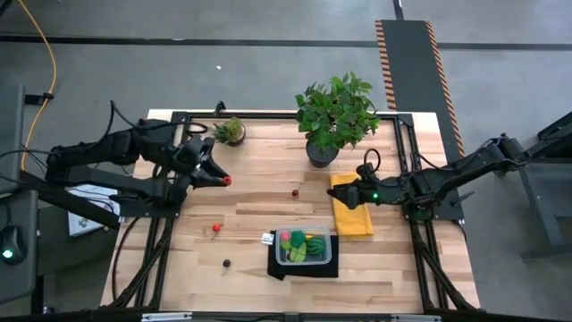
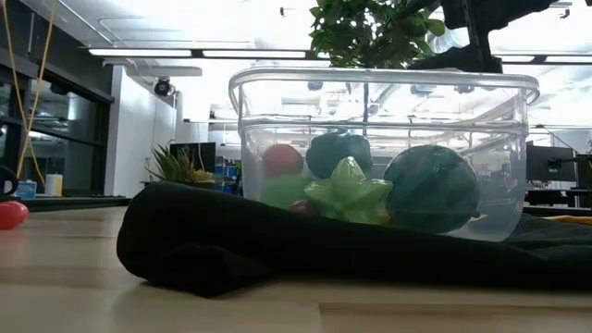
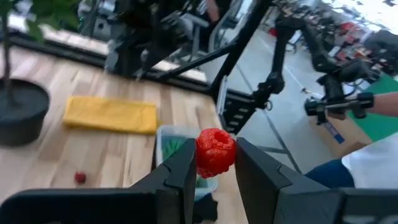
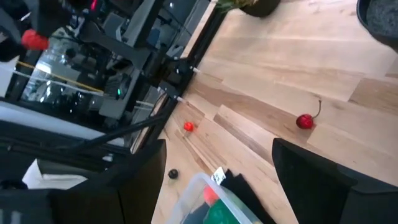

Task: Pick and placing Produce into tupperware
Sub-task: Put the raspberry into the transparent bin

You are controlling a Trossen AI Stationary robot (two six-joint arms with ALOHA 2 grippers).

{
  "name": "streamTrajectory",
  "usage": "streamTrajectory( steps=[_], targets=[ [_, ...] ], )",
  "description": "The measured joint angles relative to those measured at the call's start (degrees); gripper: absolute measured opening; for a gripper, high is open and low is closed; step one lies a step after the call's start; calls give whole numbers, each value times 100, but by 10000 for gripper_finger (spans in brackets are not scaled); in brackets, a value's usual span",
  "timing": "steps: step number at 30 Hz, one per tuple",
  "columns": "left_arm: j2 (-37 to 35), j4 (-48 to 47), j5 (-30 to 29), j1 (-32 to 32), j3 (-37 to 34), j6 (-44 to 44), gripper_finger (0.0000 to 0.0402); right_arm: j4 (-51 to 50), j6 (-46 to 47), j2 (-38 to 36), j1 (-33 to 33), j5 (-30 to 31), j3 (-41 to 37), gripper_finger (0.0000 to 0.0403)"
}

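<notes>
Raspberry point(image 3: 216, 152) is pinched in our left gripper point(image 3: 216, 163) up over the table's left side, while our right gripper point(image 1: 347, 193) waits above the yellow cloth point(image 1: 355, 219), jaws apart.

Tupperware point(image 2: 384, 153) partly hidden at its base in the low view by a bunched black mat point(image 2: 277, 245); contents blurred through the clear wall. Small dark piece point(image 1: 226, 263) on the near left of the table too small to identify. Red piece point(image 2: 11, 215) cut off by the left edge. Right gripper point(image 4: 217, 180) cropped at the edge, fingertips visible.
</notes>
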Motion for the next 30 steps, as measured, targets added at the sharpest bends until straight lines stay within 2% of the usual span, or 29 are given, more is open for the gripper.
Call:
streamTrajectory(
  steps=[6, 9, 15, 19, 24, 30],
  targets=[
    [243, 237, -42, -629, 0, 114, 88, 155, -5, 0, 0, 145, 0, 282],
    [477, 459, -286, -1129, 0, 68, 88, 225, -25, 0, 0, 144, 0, 282],
    [1144, 1253, -1171, -2140, 1, -126, 88, 242, -82, 0, 0, 129, 0, 282],
    [1653, 1544, -1864, -2500, 44, -347, 88, 294, -172, 0, 3, -108, 0, 282],
    [2446, 1353, -2393, -2679, 538, -507, 88, 550, -415, 0, 5, -473, 0, 282],
    [3586, 631, -2716, -2662, 1604, -480, 88, 595, -716, -2, 5, -930, 0, 282]
  ],
)
